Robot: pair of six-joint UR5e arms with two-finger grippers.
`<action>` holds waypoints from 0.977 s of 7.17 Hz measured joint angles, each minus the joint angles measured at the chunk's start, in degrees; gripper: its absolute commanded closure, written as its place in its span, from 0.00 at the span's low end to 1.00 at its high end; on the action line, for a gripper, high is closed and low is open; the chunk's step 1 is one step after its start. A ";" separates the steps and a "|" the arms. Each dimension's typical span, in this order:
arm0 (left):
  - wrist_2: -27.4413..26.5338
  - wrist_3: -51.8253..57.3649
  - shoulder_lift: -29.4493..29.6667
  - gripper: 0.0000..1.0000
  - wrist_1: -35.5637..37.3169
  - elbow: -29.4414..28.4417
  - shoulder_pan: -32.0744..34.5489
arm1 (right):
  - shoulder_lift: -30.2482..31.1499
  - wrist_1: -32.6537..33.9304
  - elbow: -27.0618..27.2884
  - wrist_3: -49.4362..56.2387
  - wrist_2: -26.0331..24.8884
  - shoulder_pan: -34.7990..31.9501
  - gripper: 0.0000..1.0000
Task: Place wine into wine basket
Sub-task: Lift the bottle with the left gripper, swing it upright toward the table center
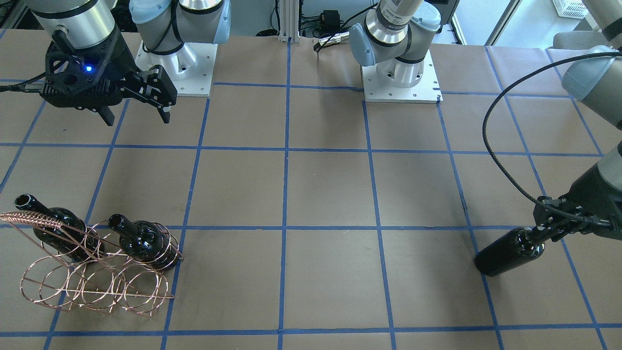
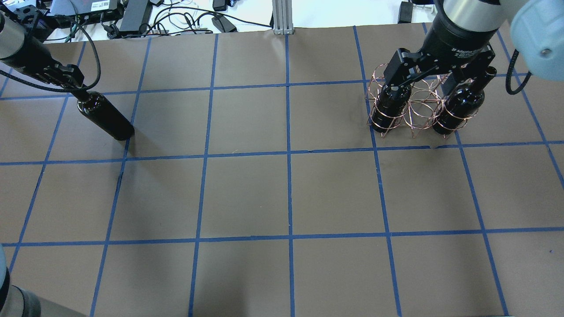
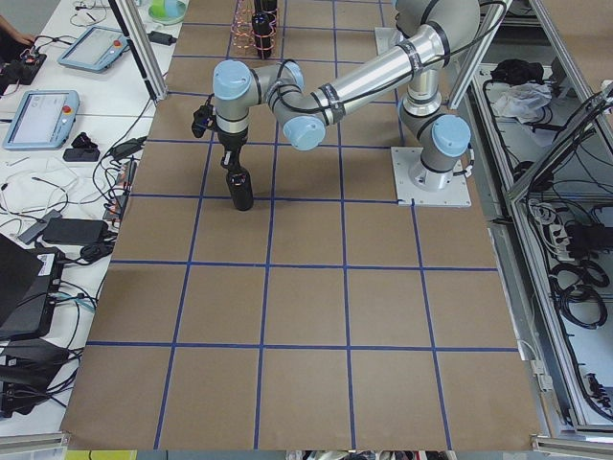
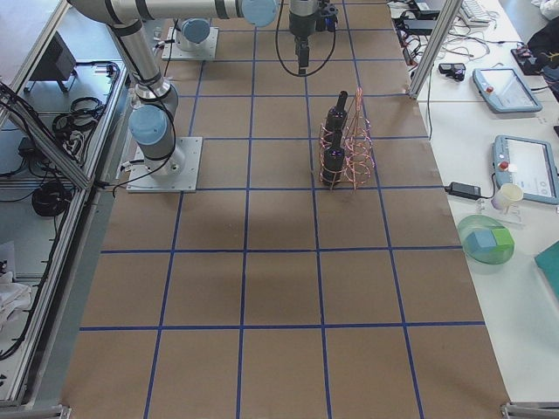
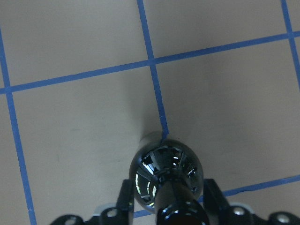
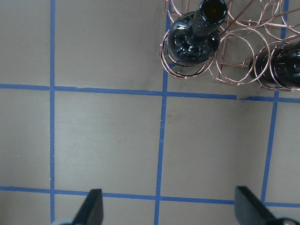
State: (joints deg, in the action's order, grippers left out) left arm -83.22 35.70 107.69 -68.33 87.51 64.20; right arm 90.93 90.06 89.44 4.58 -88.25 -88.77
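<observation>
My left gripper (image 2: 79,91) is shut on the neck of a dark glossy wine bottle (image 2: 107,118) at the table's far left. The bottle (image 1: 509,253) hangs upright; I cannot tell whether its base touches the table. In the left wrist view, its shoulder (image 5: 164,171) sits between the two fingers (image 5: 124,199). The copper wire wine basket (image 1: 97,282) stands at the far right and holds two more bottles (image 1: 65,231) (image 1: 146,240) upright in its outer loops. My right gripper (image 1: 136,115) hovers open and empty nearer the robot than the basket (image 6: 239,56).
Brown paper with a blue tape grid (image 2: 288,154) covers the table. The arms' base plates (image 1: 401,80) (image 1: 180,73) sit at the robot side. Cables and power bricks (image 2: 132,17) lie beyond the far edge. A side bench holds tablets (image 4: 524,166) and a cup (image 4: 504,196).
</observation>
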 measured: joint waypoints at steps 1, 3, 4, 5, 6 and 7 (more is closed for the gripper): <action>0.07 0.04 -0.01 0.96 -0.39 0.02 -0.02 | -0.02 -0.01 0.03 0.02 -0.06 0.00 0.00; 0.12 -0.25 -0.75 0.97 -1.41 -0.21 0.26 | -0.05 0.01 0.04 0.07 -0.38 0.00 0.00; 0.30 -2.60 -1.98 0.97 -3.20 -0.66 1.37 | -0.05 -0.03 0.04 0.08 -0.48 0.00 0.00; 0.57 -6.93 -3.76 0.97 -5.20 -0.96 3.62 | -0.04 -0.07 0.04 0.05 -0.46 -0.02 0.00; 0.63 -12.08 -5.70 0.97 -7.01 -1.12 6.84 | -0.03 -0.05 0.04 -0.01 -0.43 -0.05 0.00; 0.61 -18.58 -7.61 0.97 -8.38 -1.12 10.67 | -0.03 -0.01 0.04 -0.02 -0.55 -0.08 0.00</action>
State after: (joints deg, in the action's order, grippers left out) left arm -82.61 17.12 100.08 -76.71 86.39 74.87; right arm 90.90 90.05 89.47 4.56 -88.80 -88.85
